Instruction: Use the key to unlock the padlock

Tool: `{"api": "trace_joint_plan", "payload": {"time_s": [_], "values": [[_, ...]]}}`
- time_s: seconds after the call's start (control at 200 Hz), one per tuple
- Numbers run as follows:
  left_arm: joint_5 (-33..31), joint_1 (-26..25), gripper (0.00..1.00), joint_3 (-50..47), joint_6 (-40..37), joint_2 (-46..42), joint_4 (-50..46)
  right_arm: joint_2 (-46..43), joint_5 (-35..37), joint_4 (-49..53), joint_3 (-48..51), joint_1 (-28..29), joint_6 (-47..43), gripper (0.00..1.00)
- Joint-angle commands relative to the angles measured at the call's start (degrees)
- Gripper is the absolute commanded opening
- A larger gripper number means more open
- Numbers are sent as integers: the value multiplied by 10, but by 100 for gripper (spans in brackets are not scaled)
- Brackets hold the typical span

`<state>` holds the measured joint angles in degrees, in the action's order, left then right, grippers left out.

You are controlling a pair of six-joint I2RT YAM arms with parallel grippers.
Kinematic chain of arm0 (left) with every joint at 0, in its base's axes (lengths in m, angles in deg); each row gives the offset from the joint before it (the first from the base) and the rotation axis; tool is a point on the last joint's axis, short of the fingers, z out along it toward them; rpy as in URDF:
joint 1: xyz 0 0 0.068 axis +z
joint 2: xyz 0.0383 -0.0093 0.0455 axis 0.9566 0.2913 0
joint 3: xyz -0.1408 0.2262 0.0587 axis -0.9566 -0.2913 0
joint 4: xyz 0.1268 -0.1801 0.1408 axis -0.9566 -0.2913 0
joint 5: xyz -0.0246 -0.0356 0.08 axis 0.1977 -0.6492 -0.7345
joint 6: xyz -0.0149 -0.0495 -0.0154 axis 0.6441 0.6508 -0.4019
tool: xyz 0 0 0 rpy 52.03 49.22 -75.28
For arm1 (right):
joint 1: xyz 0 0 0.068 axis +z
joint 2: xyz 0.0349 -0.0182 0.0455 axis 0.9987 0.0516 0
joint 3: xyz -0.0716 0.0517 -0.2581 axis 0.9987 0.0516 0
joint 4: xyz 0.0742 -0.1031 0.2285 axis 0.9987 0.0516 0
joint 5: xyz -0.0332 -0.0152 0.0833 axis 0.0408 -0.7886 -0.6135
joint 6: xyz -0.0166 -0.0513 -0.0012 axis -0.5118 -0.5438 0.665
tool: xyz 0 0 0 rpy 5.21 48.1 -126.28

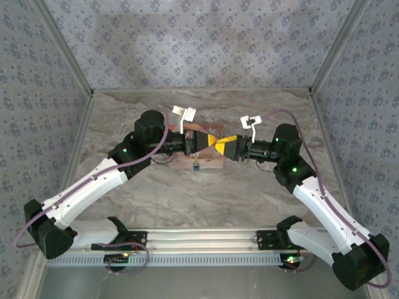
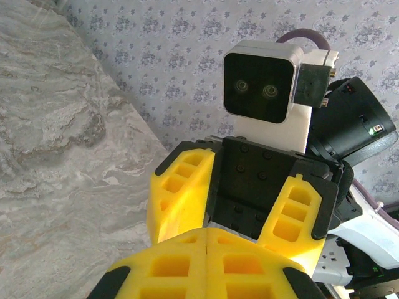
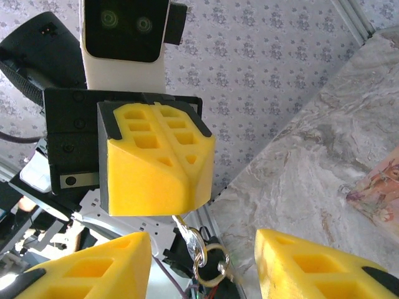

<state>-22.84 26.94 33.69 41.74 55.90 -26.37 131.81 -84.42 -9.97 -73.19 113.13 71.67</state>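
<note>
Left pincer (image 2: 207, 250) is clamped shut on the key (image 3: 186, 228), whose ring (image 3: 202, 248) dangles free. Right pincer (image 3: 202, 256) faces it tip to tip, jaws partly spread and gripping nothing. The blue padlock (image 1: 196, 166) lies at the near edge of the pink pouch (image 1: 213, 163), mid-tabletop (image 1: 187, 196).
</note>
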Motion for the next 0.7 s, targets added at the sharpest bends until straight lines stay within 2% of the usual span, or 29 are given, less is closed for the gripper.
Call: {"api": "trace_joint_plan", "payload": {"time_s": [0.0, 0.295, 0.555, 0.695], "values": [[15, -4, 0, 17, 5, 3, 21, -1, -11, -4, -17, 4, -9, 46], [21, -8, 0, 15, 7, 5, 28, 2, -13, -3, -21, 6, -12, 34], [21, -10, 0, 15, 4, 6, 25, 3, -22, 1, -22, 7, -21, 14], [11, -9, 0, 14, 0, 4, 19, -1, -26, 12, -24, 10, -36, 0]]}}
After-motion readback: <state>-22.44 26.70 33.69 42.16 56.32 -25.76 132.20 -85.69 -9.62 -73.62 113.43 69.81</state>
